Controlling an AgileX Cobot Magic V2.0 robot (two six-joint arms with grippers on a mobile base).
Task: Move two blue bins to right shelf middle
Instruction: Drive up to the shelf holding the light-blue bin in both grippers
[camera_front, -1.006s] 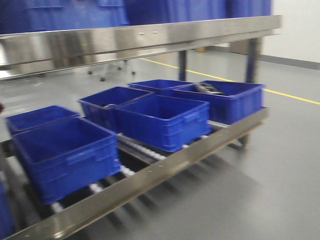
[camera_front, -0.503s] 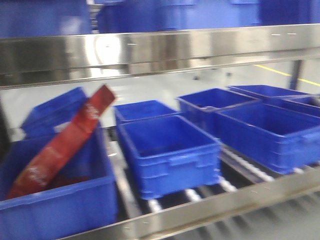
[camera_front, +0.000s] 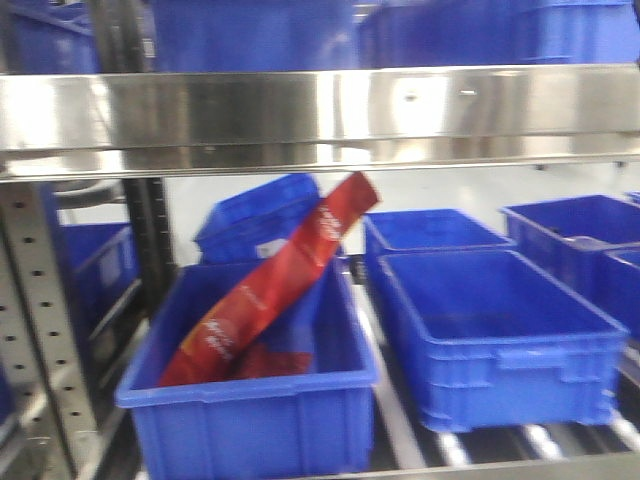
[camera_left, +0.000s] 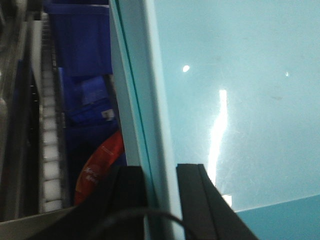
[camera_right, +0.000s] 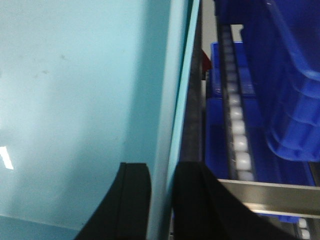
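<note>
A pale sky-blue bin fills both wrist views: its smooth inside (camera_left: 240, 100) and rim (camera_left: 145, 125) in the left wrist view, and its inside (camera_right: 75, 100) in the right wrist view. My left gripper (camera_left: 160, 170) is shut on the bin's left rim, one finger on each side of the wall. My right gripper (camera_right: 162, 167) is shut the same way on the right rim. I cannot tell whether a second pale bin is nested with it. Neither the pale bin nor the grippers show in the front view.
Ahead is a steel roller shelf with a beam (camera_front: 320, 110) and a perforated upright (camera_front: 40, 320). Dark royal-blue bins stand on it: one (camera_front: 250, 390) holding a red packet (camera_front: 270, 290), another (camera_front: 500, 340) to its right. More dark bins (camera_front: 250, 35) sit above.
The front view has swung left along the shelf. The dark bin with the red packet came in at the left and now sits near the centre. The floor in front of the shelf is out of view.
</note>
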